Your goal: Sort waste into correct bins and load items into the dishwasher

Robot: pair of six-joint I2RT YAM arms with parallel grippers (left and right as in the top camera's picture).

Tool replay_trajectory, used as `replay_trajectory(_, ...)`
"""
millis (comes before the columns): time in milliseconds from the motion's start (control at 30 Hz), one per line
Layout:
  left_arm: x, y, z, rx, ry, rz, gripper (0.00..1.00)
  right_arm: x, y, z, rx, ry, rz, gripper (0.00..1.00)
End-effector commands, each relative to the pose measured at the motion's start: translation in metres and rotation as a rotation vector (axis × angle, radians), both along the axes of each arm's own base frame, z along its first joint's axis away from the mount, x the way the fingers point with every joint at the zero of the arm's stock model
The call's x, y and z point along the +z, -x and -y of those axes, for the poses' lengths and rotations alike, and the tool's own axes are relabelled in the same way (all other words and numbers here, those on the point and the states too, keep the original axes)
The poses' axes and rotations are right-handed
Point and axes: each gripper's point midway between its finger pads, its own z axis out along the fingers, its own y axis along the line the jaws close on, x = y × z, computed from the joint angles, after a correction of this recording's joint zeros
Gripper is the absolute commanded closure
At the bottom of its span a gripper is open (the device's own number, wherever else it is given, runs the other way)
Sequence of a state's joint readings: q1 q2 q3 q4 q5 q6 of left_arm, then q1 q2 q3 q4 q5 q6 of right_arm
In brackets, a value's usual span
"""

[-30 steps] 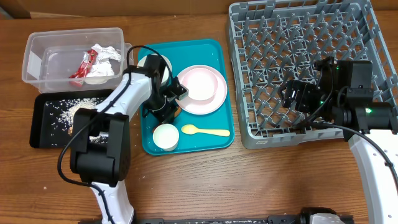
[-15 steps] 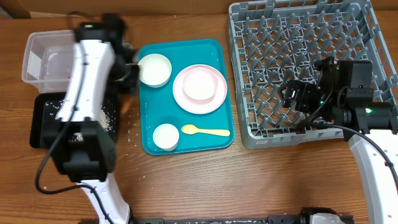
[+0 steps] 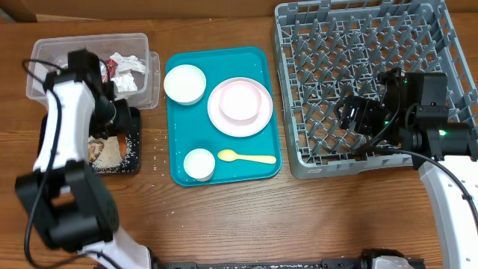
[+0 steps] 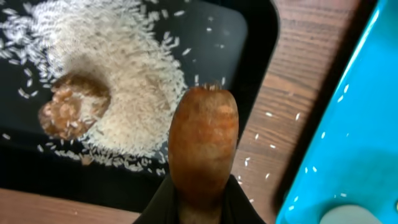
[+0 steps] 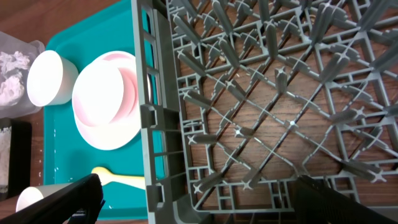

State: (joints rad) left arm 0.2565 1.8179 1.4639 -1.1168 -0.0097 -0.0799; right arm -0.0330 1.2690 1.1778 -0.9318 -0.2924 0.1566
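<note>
Step in hand: dropping food waste into the black tray (image 4: 245, 43), as I judge it.
Left gripper (image 4: 200, 202): clamped on the lower end of the orange-brown carrot-like stick (image 4: 202, 140), which stands up between the fingers at the bottom centre of the left wrist view.
Where the stick is: in the air over the tray's right edge, near the rice heap (image 4: 124, 81) and the brown lump (image 4: 71, 106) at the left of the frame; held there, it should fall among the other food scraps when let go.
Stray grains (image 4: 267, 115): scattered on the bare wood between the black tray and the teal tray (image 3: 254, 60).
Clear tub (image 3: 45, 52): upper left of the overhead view, holding the red wrapper (image 3: 112, 69) and crumpled white paper (image 3: 128, 63), dry packaging kept apart from food.
Right gripper (image 3: 352, 116): fingers spread, nothing between them, hovering over the lower left part of the dish rack (image 3: 358, 45); probably parked clear of the left arm's work.
Dishes: the pink bowl (image 3: 240, 99) sits on the pink plate (image 3: 258, 119) mid-tray, a white bowl (image 3: 184, 83) to their upper left, a small white cup (image 3: 199, 163) at the lower left beside the yellow spoon (image 3: 246, 158).
Progress: the rack is empty, so loading is not yet begun.
Risk: a release this near the rim could send the stick onto the table.
</note>
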Motion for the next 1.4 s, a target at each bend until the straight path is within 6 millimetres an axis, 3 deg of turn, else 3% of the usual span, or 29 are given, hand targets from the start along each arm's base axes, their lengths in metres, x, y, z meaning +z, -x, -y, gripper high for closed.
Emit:
replay_trajectory(0,-0.007,0.007,-0.027,0.12,-0.033,0.076,0.96,0.01,-0.004,0.001,-0.001,-0.006,0.031,0.0)
replay_trajectory(100,-0.027,0.005,-0.041,0.154,-0.039,0.096,0.95,0.01,-0.004,0.001,-0.001,-0.006,0.031,0.0)
replay_trajectory(200,-0.034,0.003,-0.036,0.149,-0.003,0.091,0.92,0.01,-0.004,0.001,-0.001,-0.006,0.03,0.0)
replay_trajectory(267,-0.033,0.0,-0.027,0.112,0.025,0.1,0.75,0.01,-0.003,0.001,-0.001,-0.006,0.028,0.0)
replay_trajectory(367,-0.031,-0.004,-0.02,0.084,0.026,0.107,0.29,0.01,-0.003,0.001,-0.001,-0.006,0.027,0.0)
replay_trajectory(433,-0.027,-0.006,-0.019,0.08,0.027,0.111,0.21,0.01,-0.003,0.001,-0.001,-0.006,0.027,0.0)
replay_trajectory(533,-0.009,-0.014,-0.018,0.058,0.021,0.126,0.22,0.01,-0.003,0.001,-0.001,-0.006,0.027,0.0)
replay_trajectory(667,0.039,-0.037,-0.002,-0.053,-0.001,0.184,0.27,0.01,-0.003,0.001,-0.001,-0.006,0.027,0.0)
replay_trajectory(700,0.061,-0.051,0.016,-0.144,-0.002,0.229,0.27,0.01,-0.003,0.001,-0.001,-0.006,0.027,0.0)
replay_trajectory(767,0.084,-0.071,0.052,-0.314,0.014,0.313,0.25,0.01,-0.003,0.001,-0.001,-0.006,0.027,0.0)
replay_trajectory(867,0.103,-0.095,0.1,-0.515,0.002,0.422,0.23,0.01,-0.003,0.001,-0.001,-0.006,0.027,0.0)
replay_trajectory(967,0.107,-0.111,0.141,-0.645,-0.044,0.484,0.21,0.01,-0.003,0.001,-0.001,-0.006,0.027,0.0)
replay_trajectory(1033,0.101,-0.117,0.162,-0.689,-0.069,0.488,0.22,0.01,-0.003,0.001,-0.001,-0.006,0.026,0.0)
replay_trajectory(1167,0.072,-0.123,0.197,-0.761,-0.05,0.45,0.26,0.009,-0.002,0.001,-0.001,-0.006,0.022,0.0)
replay_trajectory(1200,0.055,-0.12,0.213,-0.817,-0.031,0.417,0.27,0.009,-0.002,0.001,-0.001,-0.006,0.022,0.0)
replay_trajectory(1367,0.022,-0.112,0.258,-0.972,0.018,0.368,0.28,0.009,-0.002,0.001,-0.001,-0.006,0.023,0.0)
